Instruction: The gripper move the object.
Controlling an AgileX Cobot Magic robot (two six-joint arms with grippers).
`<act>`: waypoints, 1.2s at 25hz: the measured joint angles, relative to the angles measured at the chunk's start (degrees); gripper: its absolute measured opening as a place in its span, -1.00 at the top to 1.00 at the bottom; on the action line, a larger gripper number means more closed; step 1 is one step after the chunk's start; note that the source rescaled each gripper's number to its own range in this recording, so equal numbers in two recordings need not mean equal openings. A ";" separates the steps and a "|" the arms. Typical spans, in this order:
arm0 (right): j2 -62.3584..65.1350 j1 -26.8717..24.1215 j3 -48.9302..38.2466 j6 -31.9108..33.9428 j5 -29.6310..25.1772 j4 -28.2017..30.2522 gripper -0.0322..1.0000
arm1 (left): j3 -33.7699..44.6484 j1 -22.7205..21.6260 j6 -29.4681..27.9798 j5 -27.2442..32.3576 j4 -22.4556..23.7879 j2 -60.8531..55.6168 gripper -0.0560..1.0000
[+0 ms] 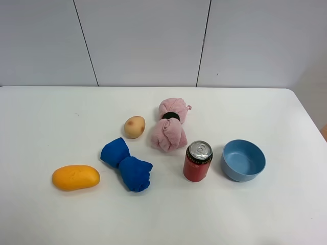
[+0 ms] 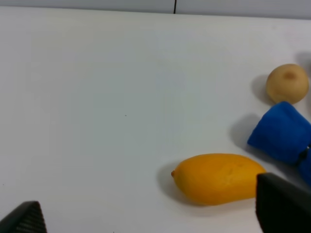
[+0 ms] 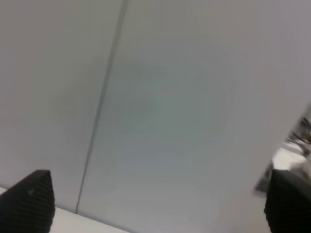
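The orange-yellow oblong mango lies on the white table at the front left. It also shows in the left wrist view. My left gripper is open and empty, with its black fingertips wide apart; the mango lies just ahead of one fingertip, apart from it. My right gripper is open and empty and faces the grey wall. Neither arm shows in the exterior high view.
A tan potato, a blue cloth beside the mango, a pink cloth, a red soda can and a blue bowl stand on the table. The potato and blue cloth also show in the left wrist view.
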State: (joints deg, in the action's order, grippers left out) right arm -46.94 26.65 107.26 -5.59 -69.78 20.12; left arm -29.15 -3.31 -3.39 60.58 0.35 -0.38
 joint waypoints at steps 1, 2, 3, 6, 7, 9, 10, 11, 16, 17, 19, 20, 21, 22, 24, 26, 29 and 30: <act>2.25 -2.78 -2.40 0.00 0.00 -1.76 -0.37 | 0.00 0.00 0.00 0.00 0.00 0.00 -1.00; 4.65 -5.26 -5.34 -0.04 0.04 -2.93 -0.37 | 0.00 0.00 0.00 0.00 0.00 0.00 -1.00; 6.74 -7.11 -8.20 -0.04 0.04 -4.14 -0.37 | 0.00 0.00 0.00 0.00 0.00 0.00 -1.00; 14.56 -12.51 -20.97 0.89 -0.01 -5.80 -0.37 | 0.00 0.00 0.00 0.00 0.00 0.00 -1.00; 16.72 -14.32 -25.04 1.64 -0.01 -6.07 -0.37 | 0.00 0.00 0.00 0.00 0.00 0.00 -1.00; 21.85 -18.04 -35.04 3.33 0.84 -6.46 -0.37 | 0.00 0.00 0.00 0.00 0.00 0.00 -1.00; 23.91 -19.57 -39.11 4.25 2.21 -6.90 -0.37 | 0.00 0.00 0.00 0.00 0.00 0.00 -1.00; 26.27 -21.29 -43.75 4.67 3.53 -7.88 -0.37 | 0.00 0.00 0.00 0.00 0.00 0.00 -1.00; 36.57 -26.03 -62.34 5.59 8.35 -14.12 -0.37 | 0.00 0.00 0.00 0.00 0.00 0.00 -1.00; 38.03 -26.15 -65.17 5.59 8.94 -14.81 -0.37 | 0.00 0.00 0.00 0.00 0.00 0.00 -1.00; 41.03 -26.15 -69.27 6.36 9.39 -15.90 -0.37 | 0.00 0.00 0.00 0.00 0.00 0.00 -1.00; 42.26 -26.15 -70.93 6.77 9.44 -16.33 -0.37 | 0.00 0.00 0.00 0.00 0.00 0.00 -1.00; 43.18 -26.15 -72.04 6.94 9.35 -16.84 -0.37 | 0.00 0.00 0.00 0.00 0.00 0.00 -1.00; 44.11 -26.15 -73.07 7.12 9.29 -17.25 -0.37 | 0.00 0.00 0.00 0.00 0.00 0.00 -1.00; 45.98 -26.15 -74.30 7.46 8.83 -18.08 -0.37 | 0.00 0.00 0.00 0.00 0.00 0.00 -1.00; 46.98 -26.15 -74.73 7.65 7.70 -18.78 -0.37 | 0.00 0.00 0.00 0.00 0.00 0.00 -1.00; 47.12 -26.15 -74.77 7.71 6.39 -19.30 -0.37 | 0.00 0.00 0.00 0.00 0.00 0.00 -1.00; 47.12 -26.15 -74.77 7.71 6.23 -19.42 -0.37 | 0.00 0.00 0.00 0.00 0.00 0.00 -1.00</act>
State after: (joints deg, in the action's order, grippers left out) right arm 0.18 0.50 32.49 2.12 -63.55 0.69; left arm -29.15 -3.31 -3.39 60.58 0.35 -0.38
